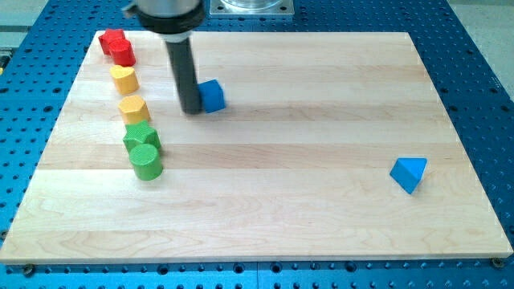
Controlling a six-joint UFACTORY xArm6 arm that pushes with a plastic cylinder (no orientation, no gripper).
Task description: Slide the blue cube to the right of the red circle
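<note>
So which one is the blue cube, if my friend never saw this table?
Start at the wooden board and find the dark rod in its upper left part. My tip sits right against the blue cube, on the cube's left. The other blue block, triangular, lies alone far toward the view's right.

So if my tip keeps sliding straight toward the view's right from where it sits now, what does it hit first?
The blue cube. My tip sits right against the cube's left side, apparently touching it already. Beyond the cube, the board shows nothing else along that line; the blue triangular block lies lower in the view.
</note>
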